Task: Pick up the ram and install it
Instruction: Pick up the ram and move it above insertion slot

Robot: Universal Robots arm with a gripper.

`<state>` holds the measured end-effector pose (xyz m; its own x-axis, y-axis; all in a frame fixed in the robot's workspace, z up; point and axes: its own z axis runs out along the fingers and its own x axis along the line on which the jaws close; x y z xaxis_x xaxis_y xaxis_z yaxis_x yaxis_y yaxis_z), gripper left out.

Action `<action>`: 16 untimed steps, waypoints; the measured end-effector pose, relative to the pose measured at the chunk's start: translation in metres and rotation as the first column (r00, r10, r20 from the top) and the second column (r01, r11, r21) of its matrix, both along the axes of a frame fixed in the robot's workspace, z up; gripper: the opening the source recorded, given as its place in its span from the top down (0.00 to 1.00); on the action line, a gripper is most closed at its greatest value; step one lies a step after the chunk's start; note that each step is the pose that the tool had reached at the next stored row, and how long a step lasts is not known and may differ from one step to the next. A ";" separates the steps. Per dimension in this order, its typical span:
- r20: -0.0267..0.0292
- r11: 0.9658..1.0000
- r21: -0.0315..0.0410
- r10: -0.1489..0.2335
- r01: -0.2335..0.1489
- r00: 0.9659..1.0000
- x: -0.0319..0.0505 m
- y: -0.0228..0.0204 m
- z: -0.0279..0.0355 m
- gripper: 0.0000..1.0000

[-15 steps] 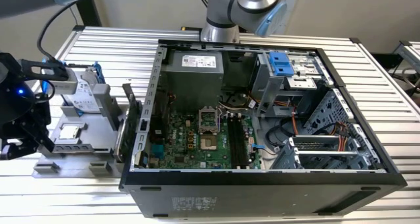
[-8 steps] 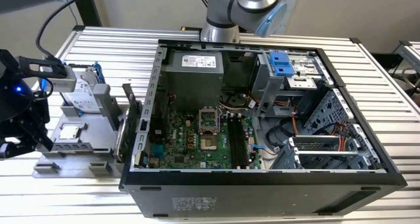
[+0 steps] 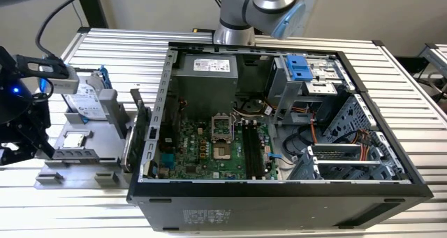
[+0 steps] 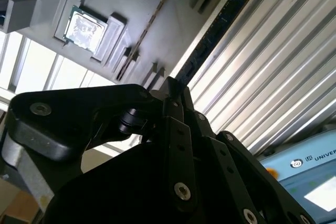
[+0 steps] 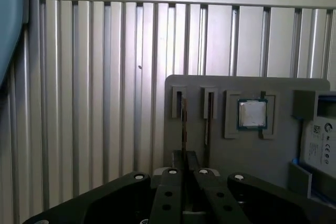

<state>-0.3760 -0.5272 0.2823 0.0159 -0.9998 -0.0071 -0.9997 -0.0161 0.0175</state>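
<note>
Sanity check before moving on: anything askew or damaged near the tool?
Nothing stands out. The ram runs straight out from the closed tool, no visible bend, and the processor chip sits square in its pocket on the grey holder.

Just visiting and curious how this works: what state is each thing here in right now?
Gripper: shut on the ram.
Ram: held by the gripper, near the tray.
Case: open, side panel off.
Slots: empty, no stick in.
Chip: lying in its tray pocket.
Drive: upright in the tray.
</note>
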 end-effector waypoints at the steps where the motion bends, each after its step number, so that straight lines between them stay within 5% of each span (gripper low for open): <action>1: 0.000 1.000 0.000 0.000 0.000 1.000 0.0000 0.0000 0.0012 1.00; 16: 0.000 1.000 0.000 0.000 0.000 1.000 -0.0001 0.0001 0.0202 1.00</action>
